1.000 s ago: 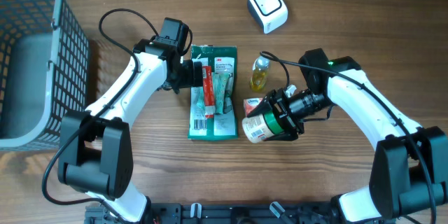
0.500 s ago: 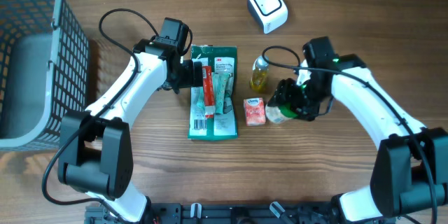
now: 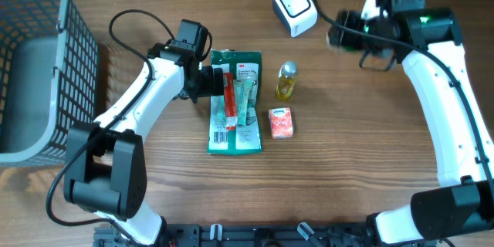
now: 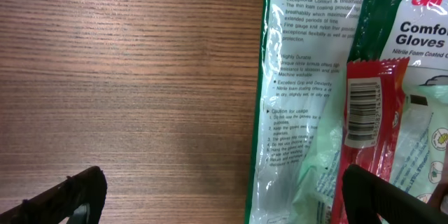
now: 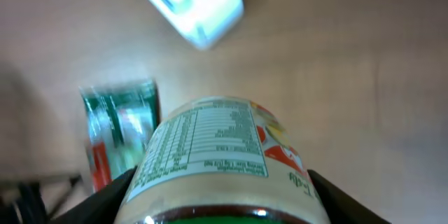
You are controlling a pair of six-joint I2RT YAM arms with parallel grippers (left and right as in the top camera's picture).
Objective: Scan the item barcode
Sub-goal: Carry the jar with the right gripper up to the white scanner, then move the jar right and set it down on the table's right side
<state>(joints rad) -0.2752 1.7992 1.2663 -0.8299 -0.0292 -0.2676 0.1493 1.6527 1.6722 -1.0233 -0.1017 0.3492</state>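
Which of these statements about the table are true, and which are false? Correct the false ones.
1. The right gripper holds a paper-labelled jar. True.
2. The white box-shaped scanner sits in the grey mesh basket. False: it stands on the wooden table, far from the basket.
3. The left gripper is shut on the red foil packet. False: it is open and grips nothing.
4. The red foil packet lies on the green plastic glove pack. True.

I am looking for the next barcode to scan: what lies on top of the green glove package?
A red packet with a barcode facing up lies lengthwise on the green glove package. The package print beneath it is covered.
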